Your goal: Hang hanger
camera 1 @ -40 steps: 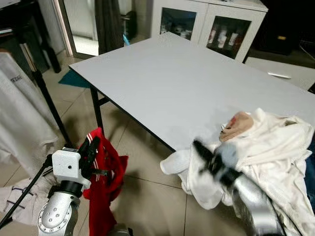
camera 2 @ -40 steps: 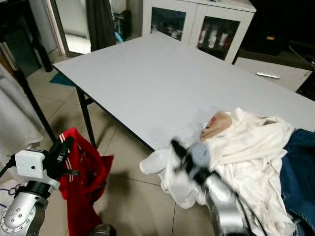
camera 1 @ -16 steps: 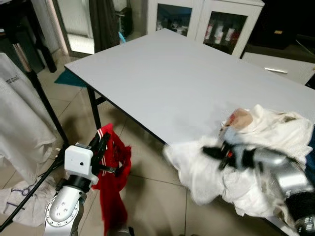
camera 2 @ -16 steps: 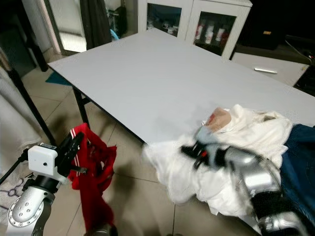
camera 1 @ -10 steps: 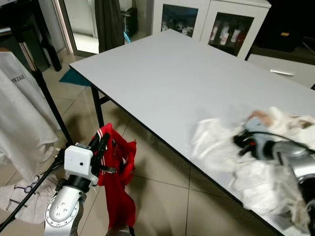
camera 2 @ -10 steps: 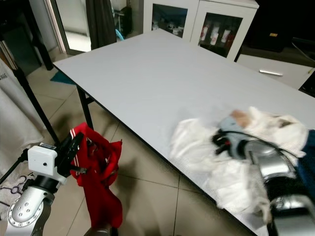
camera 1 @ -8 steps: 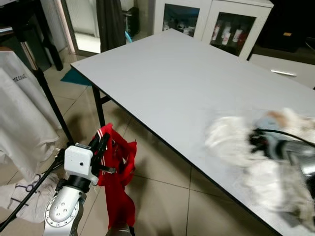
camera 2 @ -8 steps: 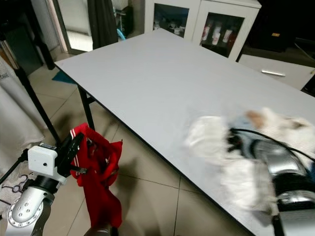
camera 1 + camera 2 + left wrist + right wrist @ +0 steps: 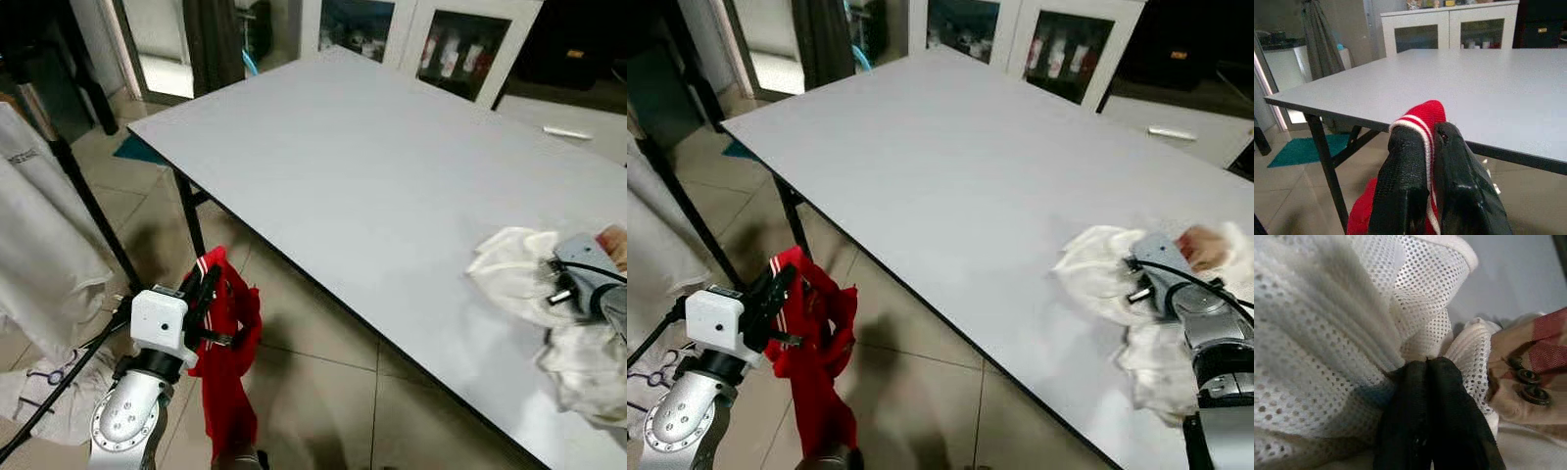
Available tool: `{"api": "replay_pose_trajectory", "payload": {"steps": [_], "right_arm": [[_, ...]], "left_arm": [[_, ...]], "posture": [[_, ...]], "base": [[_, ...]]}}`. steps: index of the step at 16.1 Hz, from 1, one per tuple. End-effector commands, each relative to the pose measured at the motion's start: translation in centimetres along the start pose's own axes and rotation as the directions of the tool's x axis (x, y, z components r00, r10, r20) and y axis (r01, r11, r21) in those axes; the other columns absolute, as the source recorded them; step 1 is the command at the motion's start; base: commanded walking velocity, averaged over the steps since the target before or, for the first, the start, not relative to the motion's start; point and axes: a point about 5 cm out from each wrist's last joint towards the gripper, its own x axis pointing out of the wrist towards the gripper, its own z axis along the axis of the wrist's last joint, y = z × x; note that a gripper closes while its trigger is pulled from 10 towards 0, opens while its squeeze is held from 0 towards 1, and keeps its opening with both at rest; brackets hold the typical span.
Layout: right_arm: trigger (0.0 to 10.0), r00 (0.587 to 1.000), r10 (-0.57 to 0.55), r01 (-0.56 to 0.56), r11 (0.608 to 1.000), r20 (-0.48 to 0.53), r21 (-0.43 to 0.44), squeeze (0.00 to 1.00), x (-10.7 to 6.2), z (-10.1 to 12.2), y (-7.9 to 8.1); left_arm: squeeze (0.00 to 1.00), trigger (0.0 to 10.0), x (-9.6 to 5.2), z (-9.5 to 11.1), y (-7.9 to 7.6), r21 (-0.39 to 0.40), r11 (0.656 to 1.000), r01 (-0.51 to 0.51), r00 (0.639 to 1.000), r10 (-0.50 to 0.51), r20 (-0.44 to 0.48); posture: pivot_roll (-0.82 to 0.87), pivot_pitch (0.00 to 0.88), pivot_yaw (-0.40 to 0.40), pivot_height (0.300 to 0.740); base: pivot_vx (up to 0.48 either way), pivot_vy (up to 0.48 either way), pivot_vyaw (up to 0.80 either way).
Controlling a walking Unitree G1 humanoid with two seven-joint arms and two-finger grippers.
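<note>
Left end effector (image 9: 1422, 205) pinches red garment (image 9: 225, 362) (beside table edge (image 9: 294, 269)); right end effector (image 9: 1427, 377) pinches white mesh garment (image 9: 1327, 333).

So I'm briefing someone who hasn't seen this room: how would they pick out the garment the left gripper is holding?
Start at the big grey table, then look to the tiled floor off its near-left edge. There the left gripper pinches a red garment with white-striped trim that hangs from it. It is the only red cloth; the other clothes are white, cream or tan.

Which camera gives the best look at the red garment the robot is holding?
The right eye view: the whole red garment hangs from the left pincer beside the table. The left eye view shows much the same. The left wrist view catches just its striped edge pinched between the fingers.
</note>
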Motion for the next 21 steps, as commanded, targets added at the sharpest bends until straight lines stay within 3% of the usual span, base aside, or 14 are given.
{"api": "replay_pose_trajectory", "payload": {"steps": [1, 2, 3, 4, 6, 9, 10, 11, 12, 14, 16, 18, 21], "right_arm": [[10.0, 0.998, -0.048, 0.048, 0.999, 0.048, 0.016, 0.0, 0.0, 1.2, -0.7], [10.0, 0.976, -0.1, 0.082, 0.992, 0.191, 0.101, 0.0, 0.1, 4.3, -0.3], [10.0, 0.955, -0.145, 0.115, 0.985, 0.261, 0.126, 0.0, 0.0, 6.2, 0.0], [10.0, 0.948, -0.165, 0.133, 0.982, 0.272, 0.132, 0.0, 0.1, 6.7, 0.2], [10.0, 0.91, -0.201, 0.119, 0.965, 0.362, 0.235, 0.0, 0.1, 9.1, 1.7], [10.0, 0.864, -0.096, -0.08, 0.943, 0.494, 0.323, 0.0, -0.2, 11.5, 4.6], [10.0, 0.835, 0.049, -0.25, 0.921, 0.548, 0.298, 0.0, -0.4, 12.5, 7.1], [10.0, 0.827, 0.131, -0.299, 0.926, 0.547, 0.23, 0.0, -0.4, 12.6, 8.3], [10.0, 0.842, 0.178, -0.309, 0.933, 0.509, 0.185, 0.0, -0.1, 12.0, 8.7], [10.0, 0.917, 0.084, -0.189, 0.952, 0.389, 0.241, 0.0, 0.8, 9.7, 6.7], [10.0, 0.95, 0.01, -0.108, 0.947, 0.311, 0.302, 0.0, 1.0, 8.0, 5.2], [10.0, 0.98, -0.057, -0.024, 0.917, 0.191, 0.398, 0.0, 1.2, 5.2, 4.1], [10.0, 0.997, -0.07, 0.042, 0.883, 0.043, 0.468, 0.0, 1.2, 1.3, 4.2]], "left_arm": [[0.0, 10.0, 0.5, 0.9, -0.1, 0.003, 1.0, 0.018, 0.999, -0.019, 0.047], [0.0, 10.0, 0.6, 1.0, -0.1, 0.003, 1.0, 0.021, 0.999, -0.021, 0.048], [0.0, 10.0, 0.7, 1.0, -0.2, 0.003, 1.0, 0.023, 0.998, -0.024, 0.049], [0.0, 10.0, 0.7, 1.0, -0.2, 0.003, 1.0, 0.024, 0.998, -0.025, 0.05], [0.0, 10.0, 0.8, 1.0, -0.2, 0.002, 1.0, 0.022, 0.998, -0.023, 0.053], [0.0, 10.0, 0.7, 1.0, -0.3, 0.0, 1.0, 0.02, 0.998, -0.02, 0.054], [0.0, 10.0, 0.7, 1.0, -0.3, 0.0, 1.0, 0.02, 0.998, -0.02, 0.052], [0.0, 10.0, 0.6, 0.9, -0.3, 0.0, 1.0, 0.019, 0.999, -0.019, 0.051], [0.0, 10.0, 0.5, 0.9, -0.3, 0.0, 1.0, 0.015, 0.999, -0.015, 0.05], [0.0, 10.0, 0.4, 0.9, -0.3, -0.002, 1.0, 0.012, 0.999, -0.012, 0.048], [0.0, 10.0, 0.3, 0.8, -0.5, -0.005, 1.0, 0.013, 0.999, -0.012, 0.047], [0.0, 10.0, 0.4, 0.8, -0.7, -0.01, 1.0, 0.018, 0.999, -0.018, 0.048], [0.0, 10.0, 0.5, 0.7, -0.8, -0.014, 1.0, 0.028, 0.998, -0.027, 0.048]], "posture": [[0.09, 0.052, -0.005, 0.74], [0.08, 0.051, -0.004, 0.74], [0.08, 0.051, -0.004, 0.74], [0.09, 0.049, -0.005, 0.74], [0.09, 0.047, -0.009, 0.74], [0.1, 0.048, -0.009, 0.74], [0.1, 0.048, -0.011, 0.74], [0.1, 0.05, -0.014, 0.74], [0.11, 0.049, -0.014, 0.74], [0.11, 0.049, -0.014, 0.74], [0.1, 0.05, -0.017, 0.74], [0.09, 0.052, -0.017, 0.74], [0.08, 0.056, -0.012, 0.74]], "base": [[0.0, 0.0, 0.0], [0.0, 0.0, 0.0], [0.0, 0.0, 0.0], [0.0, 0.0, 0.0], [0.0, 0.0, 0.0], [0.0, 0.0, 0.0], [0.0, 0.0, 0.0], [0.0, 0.0, 0.0], [0.0, 0.0, 0.0], [0.0, 0.0, 0.0], [0.0, 0.0, 0.0], [0.0, 0.0, 0.0], [0.0, 0.0, 0.0]]}}
